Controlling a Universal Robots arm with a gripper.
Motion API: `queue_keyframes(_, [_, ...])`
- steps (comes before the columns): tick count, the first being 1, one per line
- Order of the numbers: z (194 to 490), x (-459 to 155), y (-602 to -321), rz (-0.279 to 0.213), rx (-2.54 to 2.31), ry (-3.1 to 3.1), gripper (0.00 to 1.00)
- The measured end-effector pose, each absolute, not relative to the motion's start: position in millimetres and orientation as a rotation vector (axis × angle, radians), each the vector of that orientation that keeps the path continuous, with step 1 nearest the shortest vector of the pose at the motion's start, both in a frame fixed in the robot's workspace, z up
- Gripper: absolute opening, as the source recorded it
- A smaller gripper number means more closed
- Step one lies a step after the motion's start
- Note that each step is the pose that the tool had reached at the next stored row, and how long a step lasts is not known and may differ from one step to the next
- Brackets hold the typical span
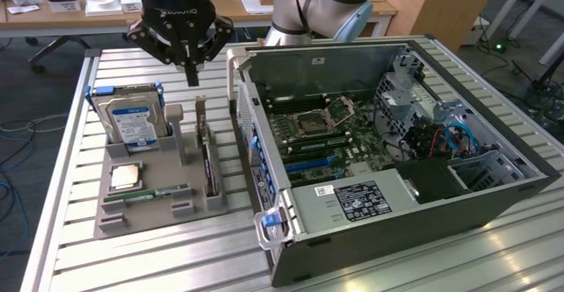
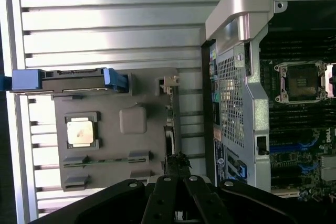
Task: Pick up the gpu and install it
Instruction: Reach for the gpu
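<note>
The gpu [image 1: 209, 160] stands on its long edge in a slot of the grey holder tray [image 1: 158, 203], its pale bracket [image 1: 201, 110] at the far end. In the wrist view the gpu [image 2: 170, 129] shows edge-on as a thin dark strip. My gripper [image 1: 191, 75] hangs above the bracket end of the card, fingers shut together and holding nothing. The wrist view has the gripper [image 2: 177, 167] tips right over the card's edge. The open computer case [image 1: 264, 140] lies on the exterior view's right with its motherboard [image 1: 321, 133] exposed.
On the tray are a hard drive [image 1: 132, 117] with blue rails, a processor chip [image 1: 126, 175] and a green memory stick [image 1: 145, 193]. The case wall [image 2: 239, 103] stands close beside the card. A slatted metal table [image 1: 158, 259] carries everything; desks lie behind.
</note>
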State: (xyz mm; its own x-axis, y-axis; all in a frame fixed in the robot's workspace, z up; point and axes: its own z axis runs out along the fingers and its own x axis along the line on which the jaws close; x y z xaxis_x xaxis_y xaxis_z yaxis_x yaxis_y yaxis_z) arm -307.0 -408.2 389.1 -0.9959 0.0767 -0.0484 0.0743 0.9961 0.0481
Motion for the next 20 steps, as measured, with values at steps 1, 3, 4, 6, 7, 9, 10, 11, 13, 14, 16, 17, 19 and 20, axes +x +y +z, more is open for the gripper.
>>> queue_keyframes(1, [389.1, -307.0, -410.3, 0.072, 0.117, 3.088, 0.11])
queue_keyframes(3, [389.1, -307.2, -414.1, 0.072, 0.117, 3.088, 0.11])
queue_keyframes(4, [389.0, -307.3, -416.0, 0.072, 0.117, 3.088, 0.11])
queue_keyframes(6, [389.0, -307.6, -419.1, 0.072, 0.117, 3.088, 0.11])
queue_keyframes(7, [389.0, -307.8, -420.5, 0.072, 0.117, 3.088, 0.11])
queue_keyframes(9, [388.8, -308.1, -423.1, 0.072, 0.117, 3.088, 0.11])
queue_keyframes(10, [388.8, -308.2, -424.2, 0.072, 0.117, 3.088, 0.11])
queue_keyframes(11, [388.7, -308.3, -424.9, 0.072, 0.117, 3.088, 0.11])
queue_keyframes(13, [388.3, -308.8, -425.1, 0.072, 0.117, 3.088, 0.11])
queue_keyframes(14, [388.2, -309.2, -425.1, 0.072, 0.117, 3.088, 0.11])
queue_keyframes(16, [387.9, -310.0, -425.3, 0.072, 0.117, 3.088, 0.11])
queue_keyframes(17, [387.9, -310.3, -425.6, 0.072, 0.117, 3.088, 0.11])
queue_keyframes(19, [387.8, -310.5, -426.7, 0.072, 0.117, 3.088, 0.11])
queue_keyframes(20, [387.8, -310.5, -426.9, 0.072, 0.117, 3.088, 0.11])
